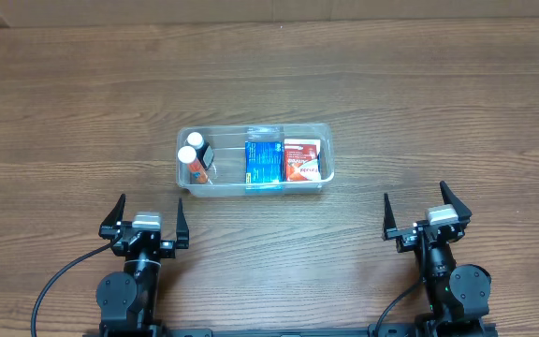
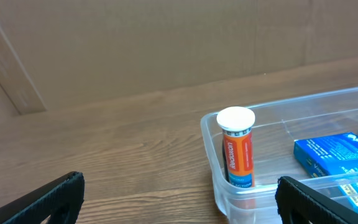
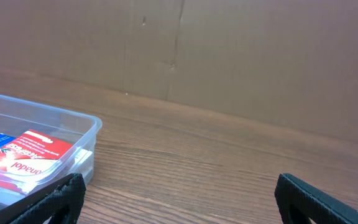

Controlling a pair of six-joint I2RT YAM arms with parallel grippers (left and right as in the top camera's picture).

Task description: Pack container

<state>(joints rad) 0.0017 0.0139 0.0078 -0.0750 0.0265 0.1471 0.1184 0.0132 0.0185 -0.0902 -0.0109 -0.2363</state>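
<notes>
**Container sitting loaded ahead of two wide-open grippers**

The left gripper (image 1: 150, 202) and right gripper (image 1: 416, 198) are both standing spread wide, holding nothing. The container (image 1: 230, 161) is lying ahead of the left gripper and off to its right, and ahead of the right gripper, well to its left. An orange tube (image 2: 237, 149) is standing upright at the end nearest the left gripper. A blue box (image 1: 263, 161) is resting mid-tub, and a red-and-white box (image 1: 302, 159) is lying toward the right gripper's side. A low forward reach would likely be risking trouble: spread fingers clipping the near wall, shoving the light tub along the wooden table (image 1: 64, 112) or toppling the tube.
</notes>
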